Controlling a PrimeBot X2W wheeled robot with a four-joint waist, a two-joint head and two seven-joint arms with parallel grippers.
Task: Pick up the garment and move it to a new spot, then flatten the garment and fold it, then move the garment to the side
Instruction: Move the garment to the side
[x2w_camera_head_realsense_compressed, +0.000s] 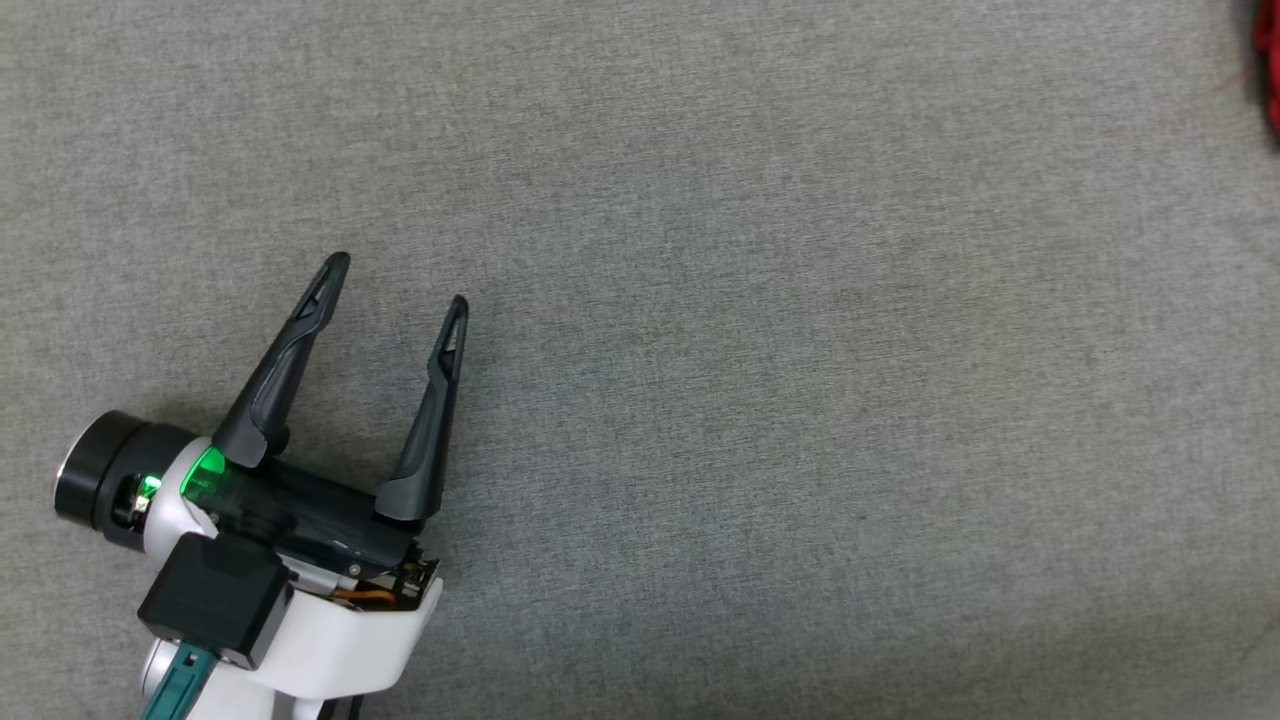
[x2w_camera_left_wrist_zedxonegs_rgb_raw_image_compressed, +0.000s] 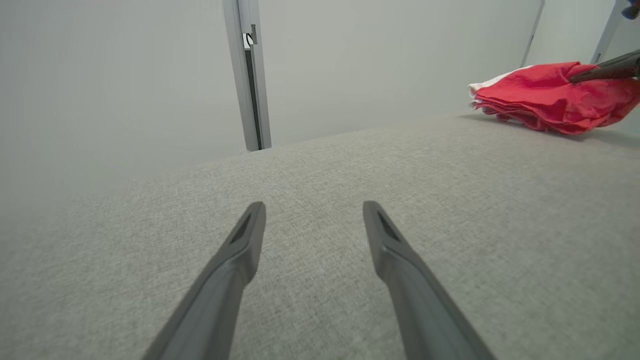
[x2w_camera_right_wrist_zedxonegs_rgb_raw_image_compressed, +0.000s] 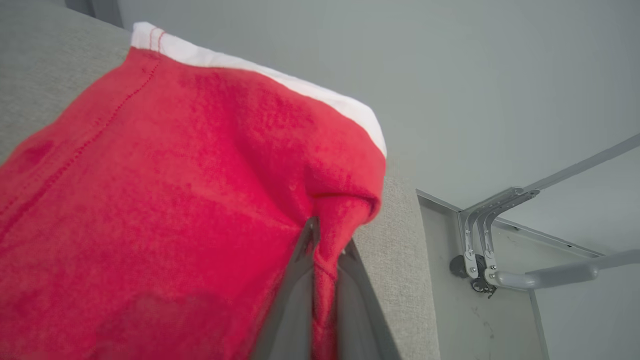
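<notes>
Step judged: final move aside. Folded garment (x2w_camera_left_wrist_zedxonegs_rgb_raw_image_compressed: 545, 97) sits at 2 o'clock on table (x2w_camera_head_realsense_compressed: 700, 400), right gripper (x2w_camera_right_wrist_zedxonegs_rgb_raw_image_compressed: 327, 240) pinched on its edge. Left gripper (x2w_camera_head_realsense_compressed: 400, 280) at 8 o'clock, spread, empty. Next: lower, release without unfolding

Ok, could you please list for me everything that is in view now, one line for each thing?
garment: one, red with a white band, folded in layers, at the right edge of the surface
fabric-covered surface: one, grey, under the garment and both grippers
wall: one, pale grey, behind the surface
upright frame post: one, pale grey, against the wall
hinged metal bracket: one, grey, beyond the surface's edge, near the garment
left gripper: one, dark fingers, open, over bare surface
right gripper: one, dark fingers, shut on a fold of the garment
</notes>
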